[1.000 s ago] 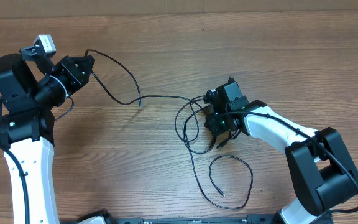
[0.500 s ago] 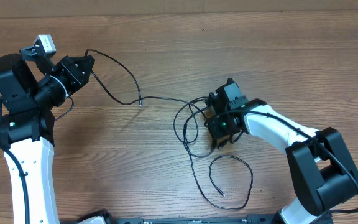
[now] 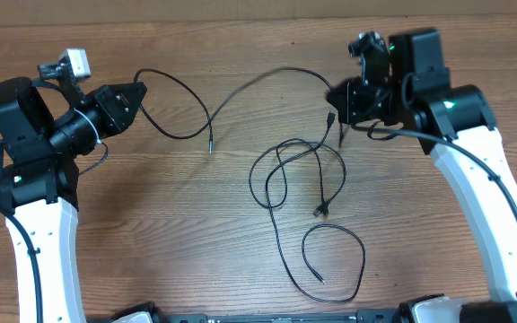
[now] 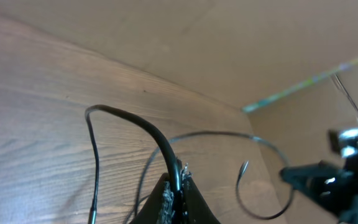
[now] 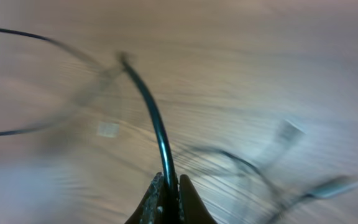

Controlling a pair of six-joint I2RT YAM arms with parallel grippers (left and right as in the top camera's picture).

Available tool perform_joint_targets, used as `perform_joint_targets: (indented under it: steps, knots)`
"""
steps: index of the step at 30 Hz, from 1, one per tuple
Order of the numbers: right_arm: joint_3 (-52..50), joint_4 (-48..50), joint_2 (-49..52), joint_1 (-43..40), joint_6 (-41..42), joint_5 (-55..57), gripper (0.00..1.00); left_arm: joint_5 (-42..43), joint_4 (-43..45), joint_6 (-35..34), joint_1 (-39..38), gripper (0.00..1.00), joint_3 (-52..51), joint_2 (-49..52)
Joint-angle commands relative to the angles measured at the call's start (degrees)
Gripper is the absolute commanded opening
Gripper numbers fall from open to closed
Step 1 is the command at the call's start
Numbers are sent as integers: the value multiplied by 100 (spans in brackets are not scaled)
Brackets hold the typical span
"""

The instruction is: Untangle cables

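- Cables [image 3: 281, 73]: you have thin black cords on a wooden table [image 3: 151, 233], some held and some lying loose.
- Long cable [image 4: 161, 142]: it arcs across the upper half of the table from the left claw toward the right claw. One free end [image 3: 211, 146] points down near the table's middle left.
- Left claw [image 3: 135, 92]: its fingers are pressed together on the long cable, as your left wrist view shows.
- Right claw [image 3: 339, 106]: its fingers are closed tight on a black cable [image 5: 157, 134] that rises from between the tips. The right wrist view is blurred.
- Loose loops [image 3: 269, 203]: several crossed loops lie at the centre of the table, with a small plug end [image 3: 319, 212] just right of them.
- Bottom loop [image 3: 363, 256]: a round coil lies below the plug, nearer the arm bases.
- Markings: any print on the white block [image 3: 77, 63] atop the left arm is too small for you to read.
- Change from a second ago: the right claw was low over the centre tangle; it now sits at the upper right. The long cable now arcs higher across the table. The left arm has barely shifted.
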Motion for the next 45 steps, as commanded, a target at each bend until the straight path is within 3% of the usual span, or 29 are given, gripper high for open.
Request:
perform_joint_targets:
  steps: [1,4,8,11,15,18,24,30,33,37,41,45]
  knots:
    - [17,435,142,376,85,-2068,4,693,2,1187,-83,4,55,20]
    - [15,988,293,820,310,-1781,4,868,-116,1773,-118,4,52,98]
    - [15,1915,627,1438,1051,-1027,4,1110,-302,1998,-74,4,52,323]
    - [15,2653,1045,1759,1547,-929,4,1816,-396,2496,-63,4,52,614]
    - [15,3021,1602,1875,2046,-929,4,2009,-734,2907,-63,4,52,1123]
    - [15,3077,1816,1875,2050,-931,4,2011,-831,3073,-63,4,52,1473]
    - [15,3158,2098,1878,2041,-1403,4,2857,-695,3071,-76,6,52,2245]
    - [15,3141,2155,1875,1392,-2361,4,2850,-765,2667,-168,8,52,2712]
    - [15,3042,2155,1875,1222,-2870,4,2837,-756,2820,-199,13,52,2809]
    - [15,2778,2155,1875,1095,-3012,4,2656,-728,3080,-199,27,52,2817]
    - [15,2653,2164,1875,925,-2957,4,2605,-699,3032,-199,28,52,2817]
    - [15,2651,2190,1895,859,-2664,4,2608,-695,2457,-199,31,52,2817]
